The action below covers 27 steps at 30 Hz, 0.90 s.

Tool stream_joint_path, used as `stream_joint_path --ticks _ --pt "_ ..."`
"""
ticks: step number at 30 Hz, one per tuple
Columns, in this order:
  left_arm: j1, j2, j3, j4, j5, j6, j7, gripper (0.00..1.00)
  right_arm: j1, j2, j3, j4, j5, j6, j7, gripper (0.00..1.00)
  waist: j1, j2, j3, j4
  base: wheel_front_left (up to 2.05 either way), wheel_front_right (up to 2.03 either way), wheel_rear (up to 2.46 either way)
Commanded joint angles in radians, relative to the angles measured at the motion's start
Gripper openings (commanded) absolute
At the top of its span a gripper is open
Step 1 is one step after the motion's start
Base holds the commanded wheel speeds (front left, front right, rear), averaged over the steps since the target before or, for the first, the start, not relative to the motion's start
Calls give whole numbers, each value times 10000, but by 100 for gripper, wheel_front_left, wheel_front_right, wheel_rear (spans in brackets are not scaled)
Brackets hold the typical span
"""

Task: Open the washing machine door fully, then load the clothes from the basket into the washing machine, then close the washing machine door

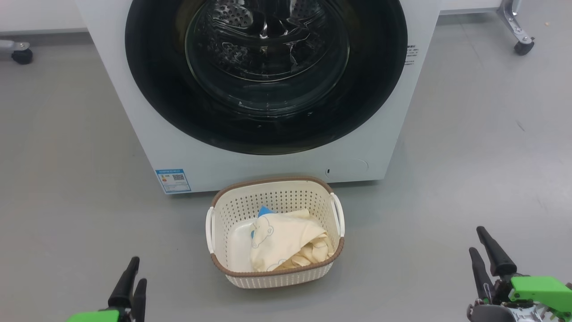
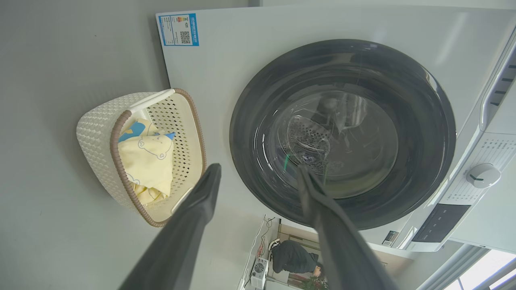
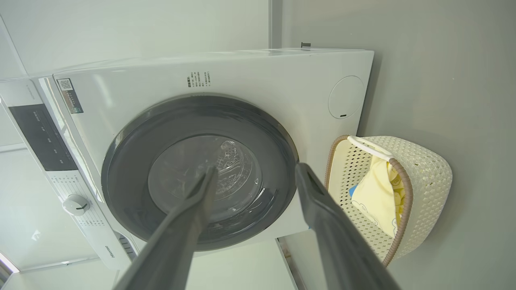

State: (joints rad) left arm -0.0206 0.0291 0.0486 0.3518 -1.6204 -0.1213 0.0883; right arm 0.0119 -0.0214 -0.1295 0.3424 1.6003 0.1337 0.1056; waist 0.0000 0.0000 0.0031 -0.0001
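The white washing machine (image 1: 147,134) stands ahead with its round black-rimmed door (image 1: 178,120) shut against the front. On the floor before it sits the cream basket (image 1: 232,210), holding cream-yellow clothes (image 1: 281,241) with blue bear outlines. My left gripper (image 1: 136,268) is at the lower left, open, nothing between its fingers. At the lower right my right gripper (image 1: 477,239) is open too. Both hang well back from basket and door. In the left wrist view the open gripper (image 2: 258,171) points at the door (image 2: 419,133) and basket (image 2: 96,133). The right wrist view shows its gripper (image 3: 256,171) open before the door (image 3: 129,177), the basket (image 3: 427,177) beside.
Grey floor surrounds the washer. A caster wheel (image 1: 21,54) sits at the far left and a wheeled metal leg (image 1: 520,42) at the far right. The washer's control panel with a dial (image 2: 481,175) is on its top front. A blue label (image 1: 173,180) marks its lower corner.
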Motion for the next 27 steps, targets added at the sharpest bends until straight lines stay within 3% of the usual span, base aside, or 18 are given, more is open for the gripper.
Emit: stream_joint_path --ticks 1,13,27 --pt "-520 83 -10 -376 93 -16 -44 100 -478 -145 -69 -381 -52 -2 -56 100 0 0 3 0 0 0 0" --pt "-885 318 -369 -421 1003 -6 -703 100 -754 -652 23 -457 -1206 -7 -559 100 0 0 39 2 0 0 0" --pt "-1125 409 -602 -466 3595 400 -1147 100 -1063 -1010 114 -309 -4262 -11 -1009 100 0 0 32 11 0 0 0"
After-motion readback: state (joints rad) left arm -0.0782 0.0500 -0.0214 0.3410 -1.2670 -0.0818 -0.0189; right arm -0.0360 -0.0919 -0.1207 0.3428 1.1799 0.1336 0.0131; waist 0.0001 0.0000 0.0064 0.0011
